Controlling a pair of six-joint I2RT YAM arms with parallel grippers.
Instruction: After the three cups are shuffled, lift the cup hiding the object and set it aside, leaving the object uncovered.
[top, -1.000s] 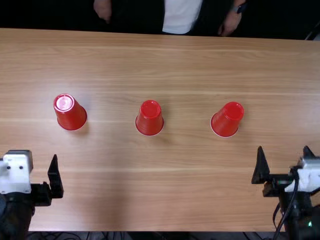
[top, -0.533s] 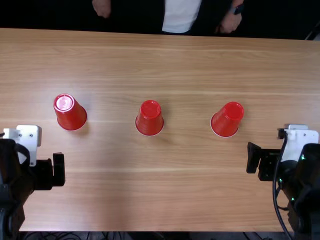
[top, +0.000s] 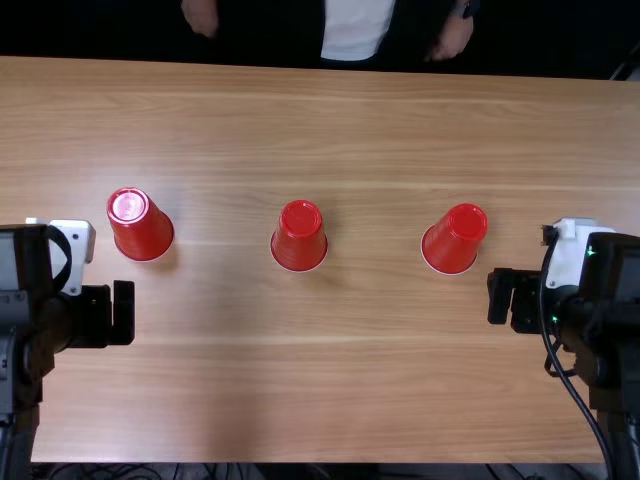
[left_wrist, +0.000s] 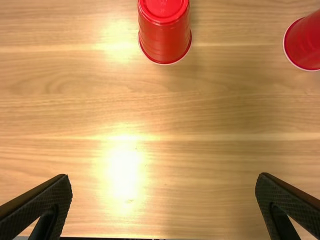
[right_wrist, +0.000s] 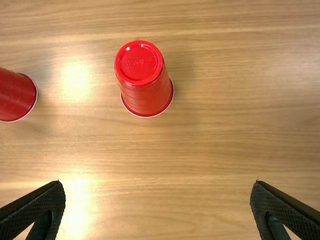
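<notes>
Lifting is all ahead: three cups (top: 299, 236) stand inverted mid-frame; our left gripper (left_wrist: 162, 177) and right gripper (right_wrist: 157, 182) gape empty.

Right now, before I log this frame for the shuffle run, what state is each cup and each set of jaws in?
left cup: upside down, rim on the table, untouched.
middle cup: upside down, rim on the table, untouched.
right cup: upside down, rim on the table, untouched.
left jaws: open, holding nothing.
right jaws: open, holding nothing.
</notes>
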